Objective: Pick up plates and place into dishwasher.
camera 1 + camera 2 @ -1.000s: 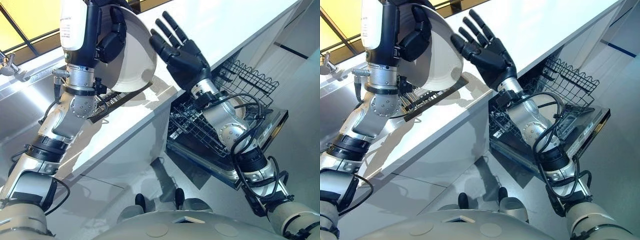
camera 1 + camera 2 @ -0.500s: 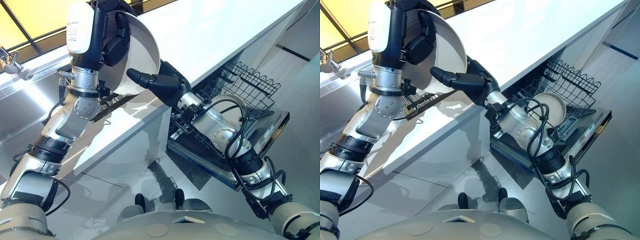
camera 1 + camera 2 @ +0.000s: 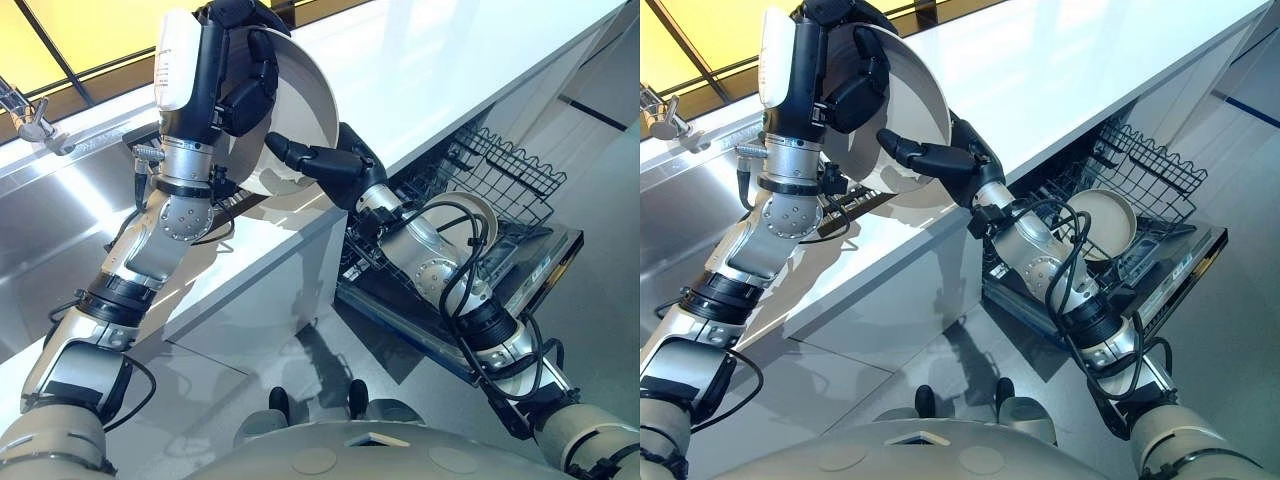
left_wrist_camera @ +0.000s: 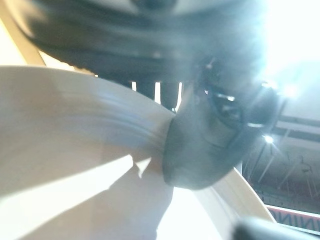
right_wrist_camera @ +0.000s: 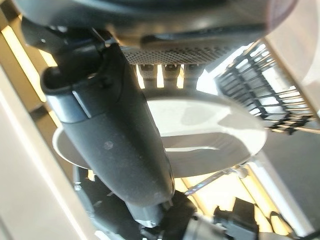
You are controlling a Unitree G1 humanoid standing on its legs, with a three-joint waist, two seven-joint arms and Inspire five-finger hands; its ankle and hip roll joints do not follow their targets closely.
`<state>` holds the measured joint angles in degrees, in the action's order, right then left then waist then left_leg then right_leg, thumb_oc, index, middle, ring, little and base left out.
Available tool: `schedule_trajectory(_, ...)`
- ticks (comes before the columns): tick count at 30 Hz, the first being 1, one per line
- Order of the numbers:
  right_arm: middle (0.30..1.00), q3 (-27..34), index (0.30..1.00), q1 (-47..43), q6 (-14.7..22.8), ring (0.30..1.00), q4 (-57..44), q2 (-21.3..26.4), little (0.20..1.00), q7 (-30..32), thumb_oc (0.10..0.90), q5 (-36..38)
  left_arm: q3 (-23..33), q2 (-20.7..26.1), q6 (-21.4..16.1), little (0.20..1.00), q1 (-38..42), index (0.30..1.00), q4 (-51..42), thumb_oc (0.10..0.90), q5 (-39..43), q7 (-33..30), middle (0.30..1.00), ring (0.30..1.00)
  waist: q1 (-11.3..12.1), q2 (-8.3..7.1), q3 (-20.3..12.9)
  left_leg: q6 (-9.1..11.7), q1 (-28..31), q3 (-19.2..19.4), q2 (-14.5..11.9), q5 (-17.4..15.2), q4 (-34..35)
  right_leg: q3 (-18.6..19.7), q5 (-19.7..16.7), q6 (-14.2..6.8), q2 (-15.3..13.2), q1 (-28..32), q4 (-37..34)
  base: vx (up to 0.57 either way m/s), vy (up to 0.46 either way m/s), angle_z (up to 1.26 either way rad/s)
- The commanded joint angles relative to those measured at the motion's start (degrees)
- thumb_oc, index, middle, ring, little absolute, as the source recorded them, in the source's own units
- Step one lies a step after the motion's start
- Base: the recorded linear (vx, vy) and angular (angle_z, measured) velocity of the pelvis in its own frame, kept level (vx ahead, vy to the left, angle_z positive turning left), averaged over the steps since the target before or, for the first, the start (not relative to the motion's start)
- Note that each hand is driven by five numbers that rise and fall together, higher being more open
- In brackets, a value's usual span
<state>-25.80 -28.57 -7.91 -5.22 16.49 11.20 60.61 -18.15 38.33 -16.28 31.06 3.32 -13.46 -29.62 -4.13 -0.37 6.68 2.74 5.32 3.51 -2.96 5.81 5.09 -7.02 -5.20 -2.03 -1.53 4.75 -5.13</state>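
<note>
Left hand (image 3: 250,85) and right hand (image 3: 330,165) at raised plate (image 3: 305,95)

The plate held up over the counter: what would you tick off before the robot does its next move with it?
1. Left hand gripping the plate: ok, fingers curled over its rim.
2. Right hand closed on the plate: not ok, its fingers lie straight at the lower edge.
3. Plate clear of the counter: ok, held above it.
4. Dishwasher rack pulled out: ok.
5. Free slot in the rack: cannot tell; a second plate stands there.
</note>
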Motion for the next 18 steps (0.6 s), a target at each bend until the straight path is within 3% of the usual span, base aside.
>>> schedule_trajectory(1,0.300,4.1,0.300,-3.9,9.4,0.300,-5.5,-4.6,0.200,1.1,0.100,-0.1,-1.1,-0.8,-4.6,0.200,5.1,0.300,-5.9,0.100,3.4,2.0,0.300,0.300,0.9,-0.16,-4.9,-1.4,0.6,2.7,2.5,-4.6,-0.6,-1.6,8.1,-2.8,2.1,-0.8,8.4,0.00,0.000,0.00)
schedule_trajectory(7,0.300,4.8,0.300,-3.8,10.8,0.300,-5.8,-4.0,0.200,1.6,0.100,-0.5,-2.0,-1.9,-2.8,0.200,4.0,0.300,-7.3,0.100,5.2,4.7,0.300,0.300,1.0,-0.19,-4.7,-1.5,0.6,2.6,2.5,-4.8,-0.7,-1.7,8.3,-2.8,2.0,-0.9,8.8,0.00,0.000,0.00)
schedule_trajectory(16,0.300,5.8,0.300,-2.2,10.6,0.300,-5.4,-3.1,0.200,0.9,0.100,0.1,-1.9,-2.8,-4.3,0.219,1.6,0.316,-7.2,0.119,7.2,5.8,0.316,0.316,1.2,-0.30,-4.5,-1.5,0.6,2.4,2.3,-4.8,-0.8,-1.8,8.4,-2.7,2.2,-0.8,8.8,0.00,0.000,0.00)
schedule_trajectory(17,0.300,5.8,0.300,-2.1,10.8,0.300,-5.4,-3.1,0.200,0.9,0.100,0.5,-1.8,-2.9,-4.1,0.461,1.5,0.524,-7.2,0.361,8.8,6.2,0.524,0.524,1.2,-0.32,-4.4,-1.5,0.6,2.4,2.3,-4.8,-0.8,-1.8,8.4,-2.7,2.2,-0.8,8.9,0.00,0.000,0.00)
schedule_trajectory(18,0.300,5.9,0.300,-1.8,11.9,0.300,-5.4,-3.1,0.200,1.1,0.100,-0.1,-1.5,-3.3,-3.7,0.900,1.0,0.900,-7.1,0.800,12.7,6.8,0.900,0.900,1.3,-0.35,-4.3,-1.5,0.6,2.4,2.3,-4.7,-0.8,-1.8,8.4,-2.6,2.2,-0.7,8.9,0.00,0.000,0.00)
